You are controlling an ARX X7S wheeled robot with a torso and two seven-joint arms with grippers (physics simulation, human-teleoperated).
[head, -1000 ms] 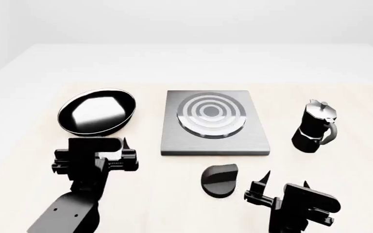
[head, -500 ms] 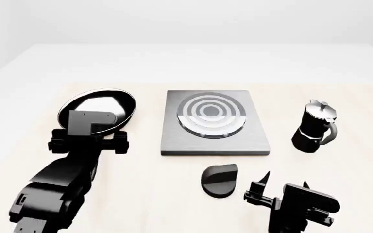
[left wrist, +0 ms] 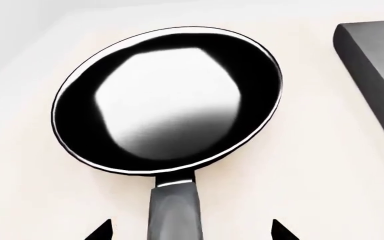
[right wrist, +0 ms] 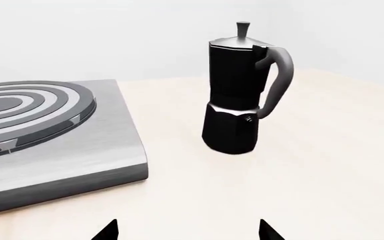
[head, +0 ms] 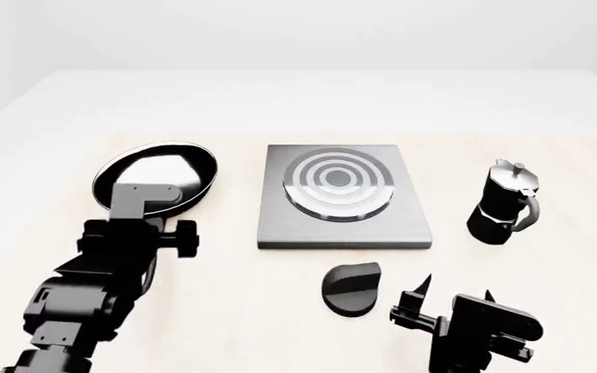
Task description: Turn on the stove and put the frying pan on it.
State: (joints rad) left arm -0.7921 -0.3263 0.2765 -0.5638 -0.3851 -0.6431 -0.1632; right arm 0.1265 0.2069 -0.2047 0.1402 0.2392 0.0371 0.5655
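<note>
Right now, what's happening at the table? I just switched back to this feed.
The left gripper is open over the handle of the frying pan, its fingertips either side of it in the left wrist view, nothing grasped yet. The pan sits on the table to the left of the stove, whose burner is bare. The right gripper is open and idle near the black knob, not touching it. A moka pot stands right of the stove.

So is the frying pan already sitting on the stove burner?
No, in the head view the frying pan lies on the table left of the stove, whose ring burner is bare.
</note>
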